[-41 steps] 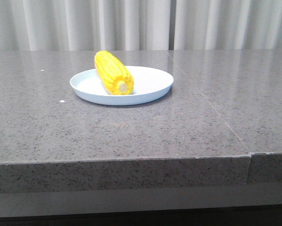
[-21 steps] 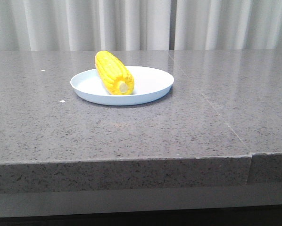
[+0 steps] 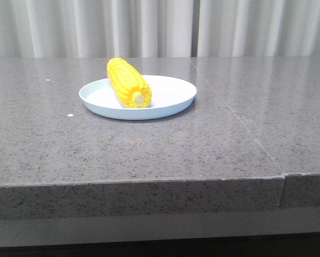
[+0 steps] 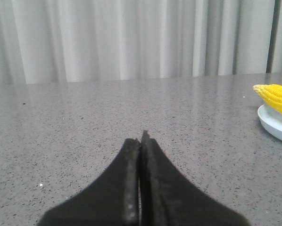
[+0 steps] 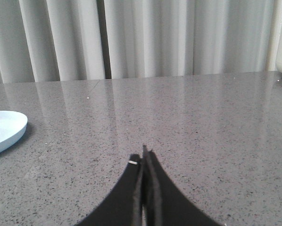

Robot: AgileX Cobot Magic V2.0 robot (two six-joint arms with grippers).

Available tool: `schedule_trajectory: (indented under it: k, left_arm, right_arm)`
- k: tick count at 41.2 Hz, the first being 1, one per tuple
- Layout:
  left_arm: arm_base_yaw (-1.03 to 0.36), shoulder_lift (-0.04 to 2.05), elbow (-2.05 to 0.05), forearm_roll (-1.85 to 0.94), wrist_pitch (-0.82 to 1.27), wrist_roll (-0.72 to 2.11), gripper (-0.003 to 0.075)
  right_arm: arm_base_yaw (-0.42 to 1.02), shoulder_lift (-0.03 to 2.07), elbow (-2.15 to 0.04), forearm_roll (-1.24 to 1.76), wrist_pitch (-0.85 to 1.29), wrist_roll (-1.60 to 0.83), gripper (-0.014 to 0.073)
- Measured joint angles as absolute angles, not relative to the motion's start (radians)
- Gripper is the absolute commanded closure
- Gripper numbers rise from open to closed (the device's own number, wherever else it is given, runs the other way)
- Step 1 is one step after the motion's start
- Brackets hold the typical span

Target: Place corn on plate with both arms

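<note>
One corn (image 3: 129, 83) and one plate (image 3: 173, 88) are on the grey speckled table (image 3: 149, 150), and nothing else sits on the stone apart from a couple of tiny pale flecks. In the front view the plate stands left of centre toward the far side of the table, and the cob lies inside it on its left half, its length running from about 11 o'clock at the far tip to about 5 o'clock at the pale round stub end, which faces the camera near the plate's middle. The tapered far tip reaches over the plate's back rim. Neither arm appears in the front view. The left gripper (image 4: 141, 141) is high over the bare table, level and pointing toward the pleated curtain (image 4: 131, 37), its two black fingers pressed together with nothing between them; the corn's tip and a piece of the plate's rim show at about 3 o'clock of it. The right gripper (image 5: 145, 157) holds the same high, level pose, its fingers also closed and empty, with the plate's edge at about 9 o'clock. No writing or label is visible anywhere.
</note>
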State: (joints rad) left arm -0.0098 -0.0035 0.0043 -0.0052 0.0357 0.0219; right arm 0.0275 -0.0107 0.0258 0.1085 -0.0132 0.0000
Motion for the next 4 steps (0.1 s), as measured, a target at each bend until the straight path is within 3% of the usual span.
schedule_trajectory:
  k: [4]
  left_arm:
    - [-0.010, -0.004, 0.004, -0.005, 0.036, 0.022, 0.0740]
  right_arm:
    - [0.028, -0.011, 0.026, 0.109, -0.013, 0.000, 0.0662]
